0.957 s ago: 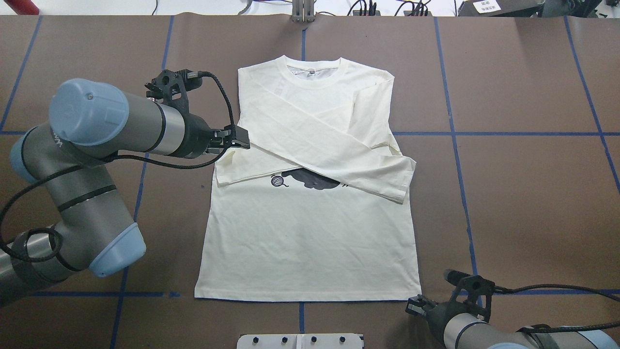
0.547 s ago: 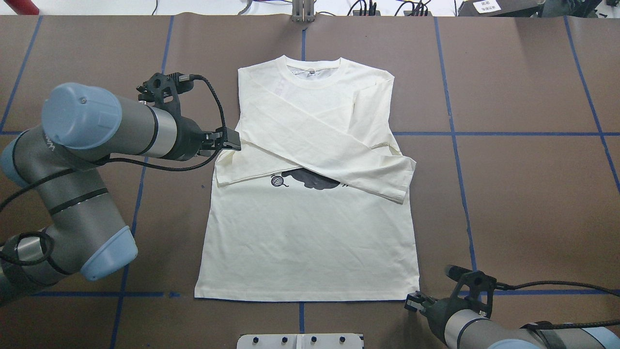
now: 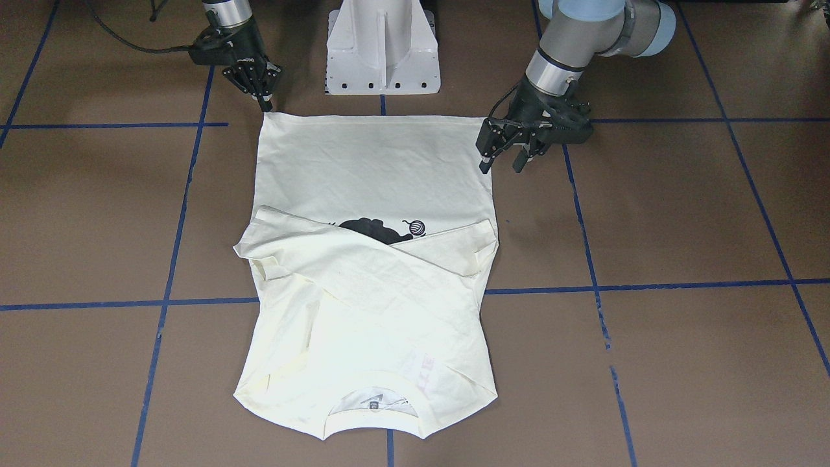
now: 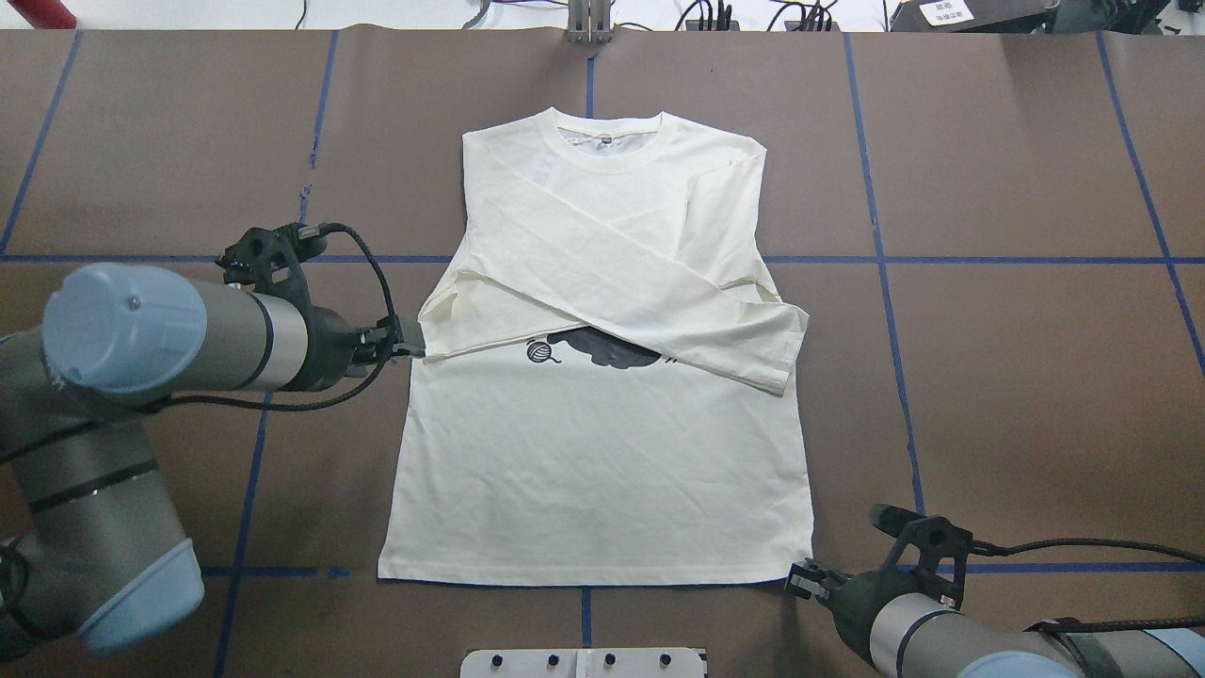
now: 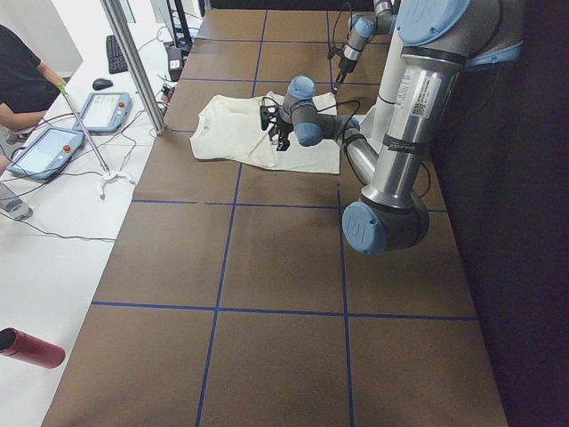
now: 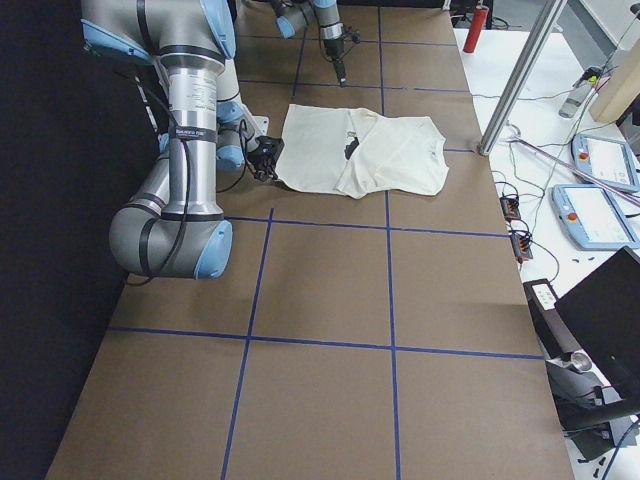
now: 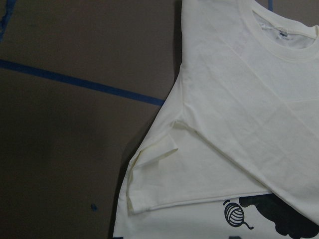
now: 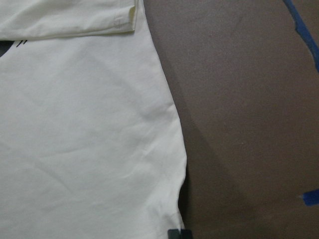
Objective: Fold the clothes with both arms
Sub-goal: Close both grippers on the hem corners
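The cream long-sleeved T-shirt (image 4: 602, 471) lies flat on the brown table, collar (image 4: 612, 141) far from me, both sleeves crossed over the chest and partly covering the black cat and yarn print (image 4: 602, 348). My left gripper (image 4: 409, 350) is open and empty, beside the folded sleeve's cuff at the shirt's left edge; in the front view it (image 3: 502, 165) hangs just off that edge. My right gripper (image 4: 798, 578) is low at the near right hem corner, its jaws together in the front view (image 3: 266, 104). The right wrist view shows its fingertips (image 8: 178, 234) at the hem corner (image 8: 177, 219).
The white pedestal (image 3: 382, 45) stands just behind the hem. Blue tape lines (image 4: 988, 259) cross the table. A metal post (image 4: 588, 24) stands at the far edge. An operators' desk with tablets (image 5: 44, 147) lies beyond the table.
My left gripper has pulled back along the shirt's left edge, from the sleeve fold near the shoulder down to the cuff. My right gripper has closed on the hem corner and lifted it slightly.
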Controlling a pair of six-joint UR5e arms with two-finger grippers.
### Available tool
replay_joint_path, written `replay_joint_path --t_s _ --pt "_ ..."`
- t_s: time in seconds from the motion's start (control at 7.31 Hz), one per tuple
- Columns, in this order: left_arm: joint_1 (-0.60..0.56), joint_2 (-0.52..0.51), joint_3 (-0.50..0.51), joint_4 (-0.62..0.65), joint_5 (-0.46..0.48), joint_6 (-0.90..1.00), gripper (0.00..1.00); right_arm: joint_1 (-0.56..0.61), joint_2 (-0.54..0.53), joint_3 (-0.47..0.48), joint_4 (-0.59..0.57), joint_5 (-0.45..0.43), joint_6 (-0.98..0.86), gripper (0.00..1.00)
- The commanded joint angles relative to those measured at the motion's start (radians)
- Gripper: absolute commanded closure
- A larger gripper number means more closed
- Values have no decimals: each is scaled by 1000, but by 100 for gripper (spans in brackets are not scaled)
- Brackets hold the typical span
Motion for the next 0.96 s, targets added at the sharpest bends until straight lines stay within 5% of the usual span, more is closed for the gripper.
replay_joint_path --t_s 0.0,0.41,0.82 --pt "177 89 -64 61 124 -178 26 -1 7 -2 0 -1 3 100" --pt "315 100 -56 125 153 -303 32 -3 7 -3 2 -1 3 100" --pt "337 95 -37 127 167 -305 34 -4 7 -6 0 -1 3 100"
